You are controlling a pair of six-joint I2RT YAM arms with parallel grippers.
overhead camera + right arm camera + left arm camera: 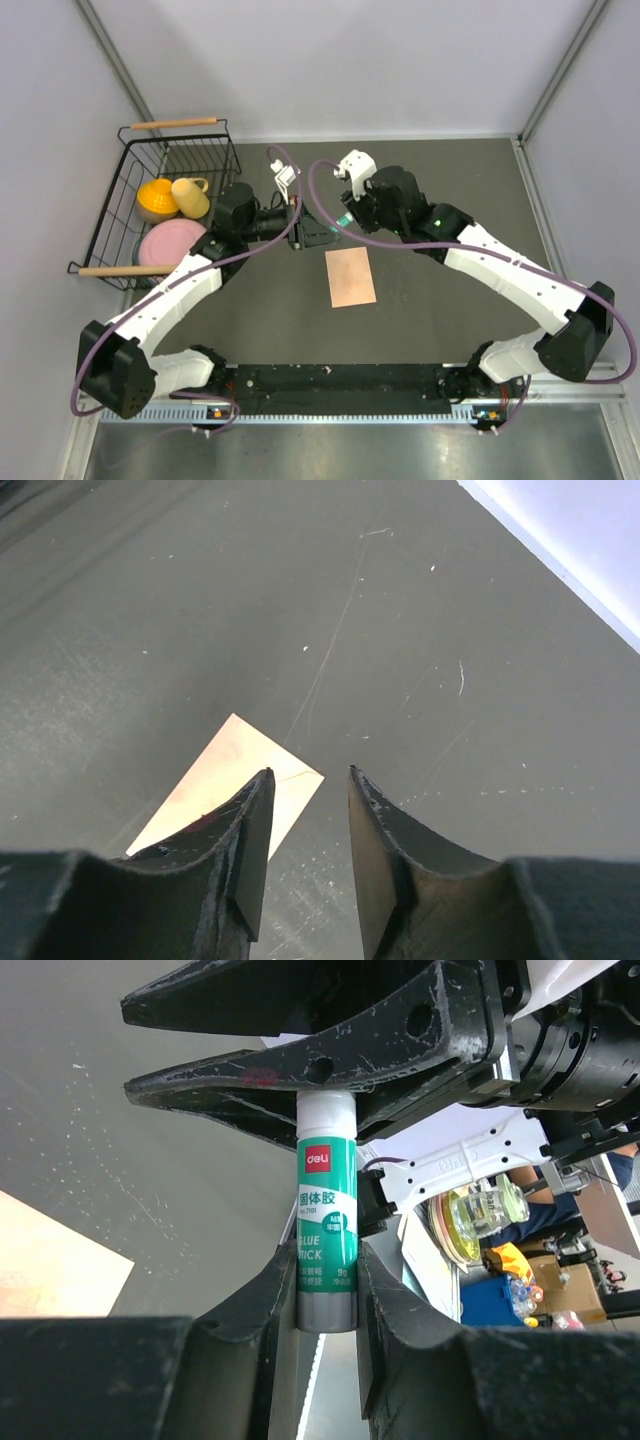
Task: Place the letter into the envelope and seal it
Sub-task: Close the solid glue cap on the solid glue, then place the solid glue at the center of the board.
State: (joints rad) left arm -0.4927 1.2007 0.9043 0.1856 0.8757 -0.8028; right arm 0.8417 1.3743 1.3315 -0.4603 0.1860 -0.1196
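One envelope (pixel 351 277), peach and plain, lies flat on the dark bench (pixel 450 180) near its middle, long sides running away from the arm bases, between the two forearms and touching neither; whether its flap is open or folded down cannot be told from above; one corner of it shows at the lower left of the left wrist view (pixel 50 1260), and another shows in the right wrist view (pixel 225 780), partly hidden behind a black finger. Just beyond the envelope's far edge the two grippers meet above the bench; the left gripper (pixel 327 1265) has its jaws pinching a glue stick (pixel 328 1225) around the lower green-and-grey part of its body, the stick standing straight out past the fingertips with its white end away from that wrist; the white end reaches the underside of the right gripper (pixel 308 780), seen side-on in the left wrist view, though whether they touch is unclear; the right jaws stand slightly spread, with only bench and envelope in the gap between them. Well apart, at the far left of the bench, a black wire basket (pixel 180 143) holds an orange bowl (pixel 155 198), a yellow cup (pixel 190 196) beside it, and a pink plate (pixel 172 242).
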